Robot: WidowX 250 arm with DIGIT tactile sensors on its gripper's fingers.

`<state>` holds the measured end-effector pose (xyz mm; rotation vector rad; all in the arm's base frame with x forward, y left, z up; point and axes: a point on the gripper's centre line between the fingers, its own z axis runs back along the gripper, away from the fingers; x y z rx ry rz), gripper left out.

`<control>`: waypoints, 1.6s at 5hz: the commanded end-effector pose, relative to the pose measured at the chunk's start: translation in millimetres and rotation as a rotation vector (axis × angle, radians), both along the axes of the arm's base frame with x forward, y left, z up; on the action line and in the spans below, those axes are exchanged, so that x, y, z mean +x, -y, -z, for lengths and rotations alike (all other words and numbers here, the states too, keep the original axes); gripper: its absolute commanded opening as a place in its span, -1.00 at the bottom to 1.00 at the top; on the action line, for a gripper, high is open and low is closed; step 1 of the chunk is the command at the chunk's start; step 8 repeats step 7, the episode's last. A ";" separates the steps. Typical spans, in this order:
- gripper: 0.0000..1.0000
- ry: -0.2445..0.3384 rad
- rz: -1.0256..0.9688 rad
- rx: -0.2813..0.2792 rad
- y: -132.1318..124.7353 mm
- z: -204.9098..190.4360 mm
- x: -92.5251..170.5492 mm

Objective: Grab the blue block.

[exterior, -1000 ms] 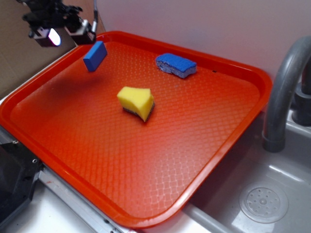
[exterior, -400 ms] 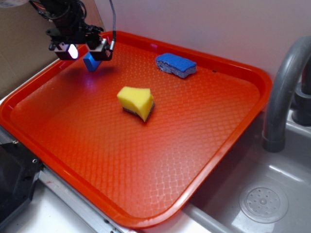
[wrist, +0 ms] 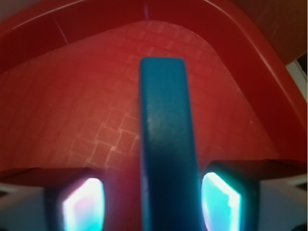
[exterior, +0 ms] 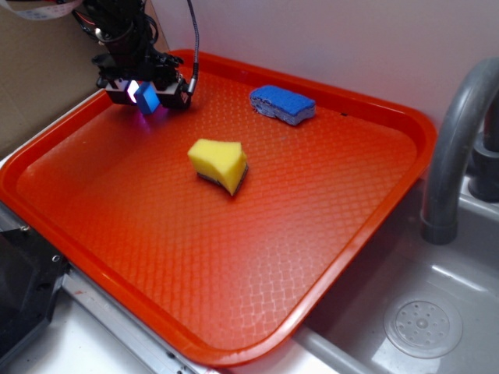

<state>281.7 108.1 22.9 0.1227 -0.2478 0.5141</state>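
Blue block (wrist: pixel 166 144) at far left corner of red tray (exterior: pixel 351 257), standing on edge between the two fingers of gripper (exterior: pixel 146 95).

Gripper state: wide; both lit fingertips (wrist: pixel 84 202) stand clear of the block's faces, with more gap on the left side than on the right. Nothing held yet.

Step in hand: close on the block.
- Centre first: shift slightly so both gaps match, otherwise one fingertip is likely to push the block over before the other arrives.
- Close across the narrow faces, squarely, so the flat sides seat against the pads.
- Check height before closing; contact with tray floor cannot be judged from either view.
- Smooth faces likely to slip under an off-centre pinch.

View comparison:
- Wrist view: shows gaps on each side and the block's alignment; shows nothing of other items.
- Exterior view: shows yellow sponge (exterior: pixel 219 164) mid-tray and blue sponge (exterior: pixel 282 104) near far rim, both well apart from gripper; block visible between the fingers, gaps unreadable.
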 end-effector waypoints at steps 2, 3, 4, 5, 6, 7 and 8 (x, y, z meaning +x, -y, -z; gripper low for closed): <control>-1.00 -0.082 0.132 0.132 5.5 -87.5 -20.4; -1.00 -0.089 0.188 0.191 12.1 -126.1 -28.9; -1.00 -0.082 0.357 0.061 41.6 -168.1 -41.7; -1.00 -0.046 0.490 -0.048 66.9 -207.3 -55.8; -1.00 0.039 0.600 -0.080 78.6 -224.3 -63.2; -1.00 0.020 0.670 -0.117 68.0 -209.7 -53.2; -1.00 0.020 0.670 -0.117 68.0 -209.7 -53.2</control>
